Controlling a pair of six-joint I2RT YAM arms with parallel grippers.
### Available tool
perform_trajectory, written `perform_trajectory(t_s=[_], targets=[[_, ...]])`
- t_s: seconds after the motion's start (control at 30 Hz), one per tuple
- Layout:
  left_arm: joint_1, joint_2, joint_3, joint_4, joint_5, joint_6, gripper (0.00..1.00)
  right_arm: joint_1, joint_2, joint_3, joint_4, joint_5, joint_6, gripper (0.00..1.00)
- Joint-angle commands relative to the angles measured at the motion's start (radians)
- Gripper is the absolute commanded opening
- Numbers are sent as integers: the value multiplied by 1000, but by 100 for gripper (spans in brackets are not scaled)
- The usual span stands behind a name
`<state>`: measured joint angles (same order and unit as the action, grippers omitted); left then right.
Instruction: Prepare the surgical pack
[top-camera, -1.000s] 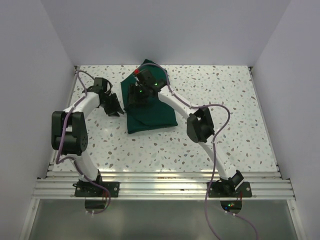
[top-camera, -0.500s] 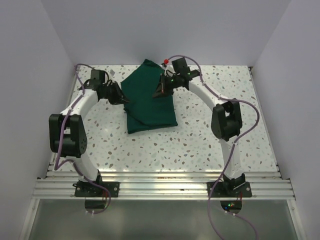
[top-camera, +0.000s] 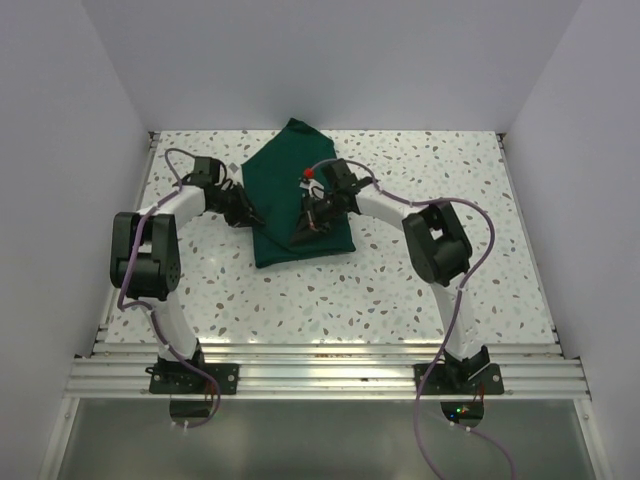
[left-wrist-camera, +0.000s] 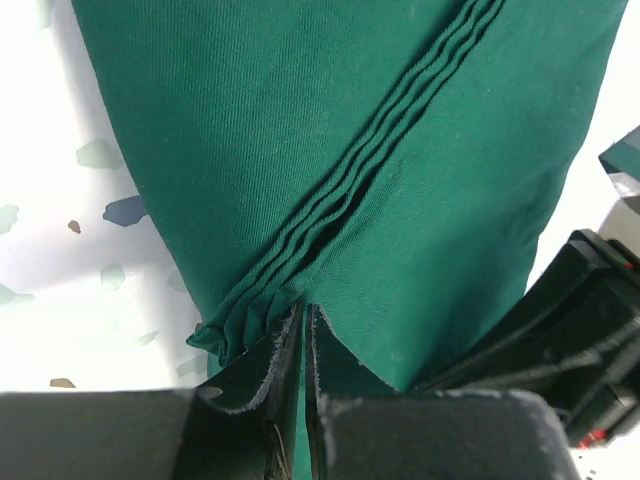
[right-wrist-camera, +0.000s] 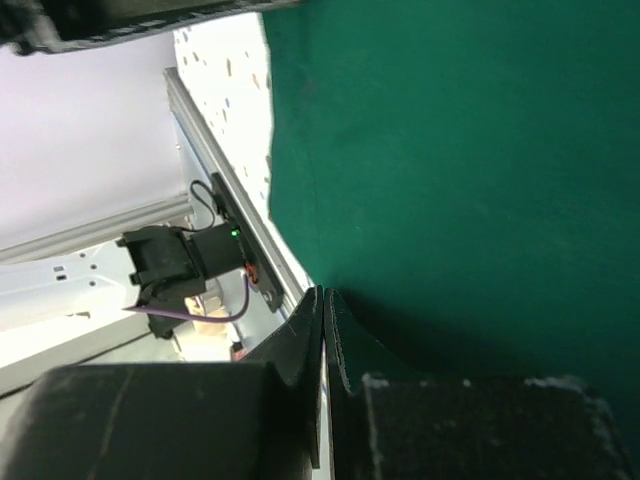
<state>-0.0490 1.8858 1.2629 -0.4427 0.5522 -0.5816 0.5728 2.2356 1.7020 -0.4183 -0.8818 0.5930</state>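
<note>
Where the green cloth (top-camera: 278, 185) is lying: it is sitting folded at the far middle of the speckled worktop (top-camera: 450, 170), with one corner pointing away from the robot.
Left jaws: they are sitting almost closed, with only a thin slit between them, and held over the stacked folds at the cloth's left edge.
Right jaws: they are pressing tight together over the cloth's near part; I cannot tell if any cloth is caught.
Step now: probably folding a flap over the bundle.
Doing it well: moving both sides slowly, keeping the flap flat, not dragging the whole bundle.
Watch out: thin layers may be slipping free.
</note>
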Motion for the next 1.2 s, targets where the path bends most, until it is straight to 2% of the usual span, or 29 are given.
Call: perform_trajectory(t_s=[0.0, 0.27, 0.53, 0.73, 1.03, 1.17], targets=[[3, 3, -19, -16, -46, 43, 9, -14, -21, -42, 10, -25, -34, 0], [15, 21, -13, -60, -110, 101, 8, -17, -70, -168, -45, 36, -114, 0], [15, 29, 6, -73, -117, 124, 9, -123, -203, -234, 10, 4, -101, 0], [15, 36, 20, -80, -110, 127, 8, -215, -179, -248, 13, -8, -99, 0], [17, 44, 15, -83, -113, 134, 8, -264, -215, -441, 55, 7, -124, 0], [17, 27, 18, -90, -124, 141, 8, -287, -272, -493, 3, 46, -173, 0]])
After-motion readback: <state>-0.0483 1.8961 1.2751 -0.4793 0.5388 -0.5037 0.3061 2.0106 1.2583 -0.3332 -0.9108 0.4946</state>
